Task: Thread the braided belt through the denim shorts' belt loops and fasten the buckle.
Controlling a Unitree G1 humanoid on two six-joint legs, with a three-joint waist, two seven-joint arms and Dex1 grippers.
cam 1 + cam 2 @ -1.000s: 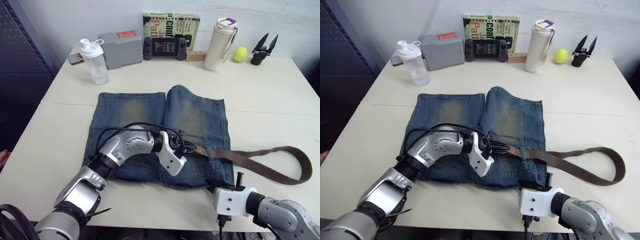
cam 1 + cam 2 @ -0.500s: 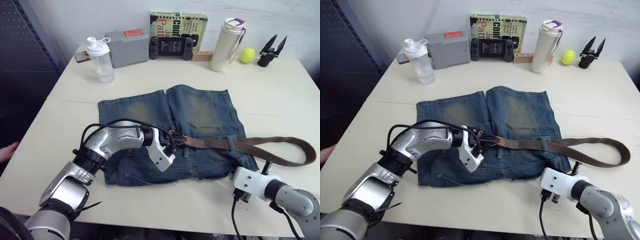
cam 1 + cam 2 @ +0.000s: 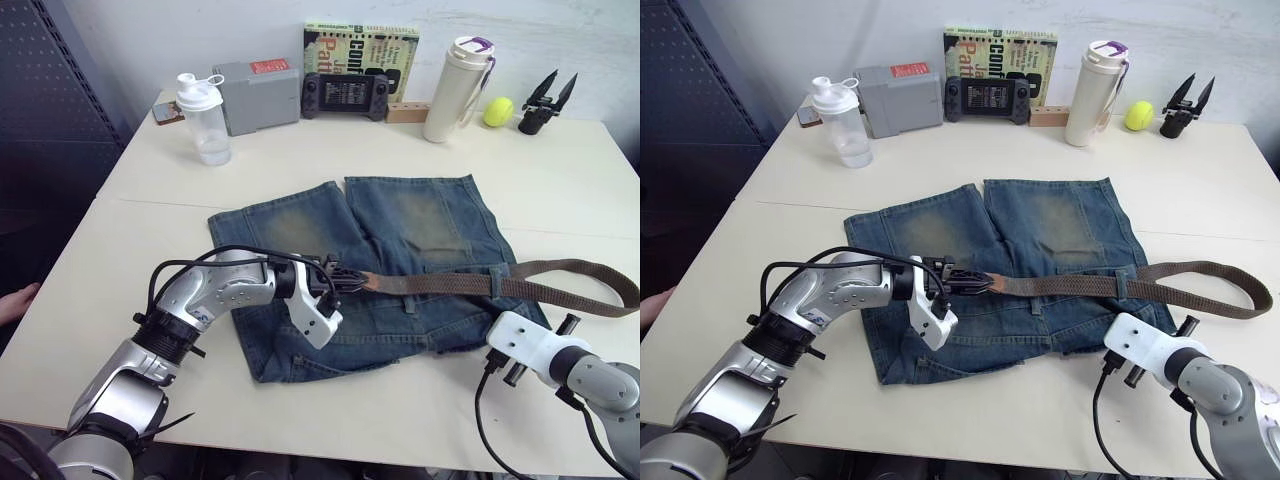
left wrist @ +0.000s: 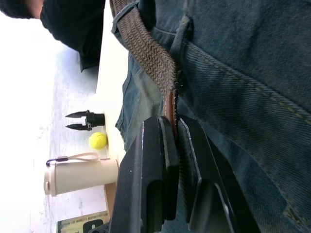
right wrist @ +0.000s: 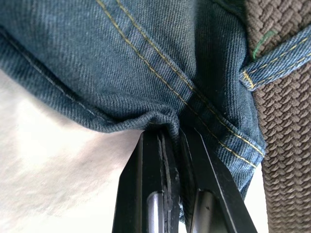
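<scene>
The denim shorts lie flat mid-table, waistband toward me. The braided belt runs along the waistband and passes under a belt loop near the right side. Past the shorts it curls in a long bend. My left gripper is shut on the belt's tapered tip over the waistband's middle; the left wrist view shows the leather tip between the fingers. My right gripper is shut on a fold of denim at the shorts' right waistband corner. I cannot make out the buckle.
Along the back edge stand a shaker bottle, grey box, game controller, book, white tumbler, yellow ball and a black tool. A person's hand shows at the table's left.
The camera view has shifted. My left gripper drew the belt tip leftward along the waistband, and the shorts turned slightly. My right gripper moved right along the shorts' front edge to their right corner.
</scene>
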